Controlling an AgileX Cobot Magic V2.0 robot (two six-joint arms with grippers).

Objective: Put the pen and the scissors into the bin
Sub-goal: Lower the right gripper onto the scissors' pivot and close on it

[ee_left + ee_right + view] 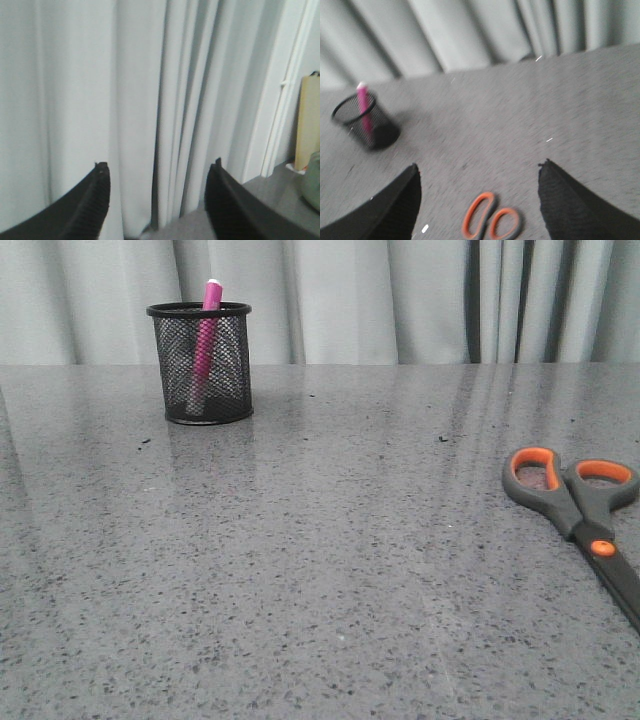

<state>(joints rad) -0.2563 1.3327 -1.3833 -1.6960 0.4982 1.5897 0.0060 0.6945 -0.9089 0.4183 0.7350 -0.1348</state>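
The pink pen (206,340) stands inside the black mesh bin (200,362) at the table's far left. The scissors (580,512) lie flat at the right edge, handles towards the far side, blades running off the frame. Neither gripper shows in the front view. In the right wrist view my right gripper (479,172) is open and empty above the table, with the scissors' orange-lined handles (490,221) between and below its fingers; the bin (364,121) and pen (364,105) sit farther off. My left gripper (159,170) is open and empty, facing the curtain.
The grey speckled table (320,570) runs back to a pale curtain (400,300). In the left wrist view a tan board (307,122) and a greenish jar (312,182) stand near the table's edge.
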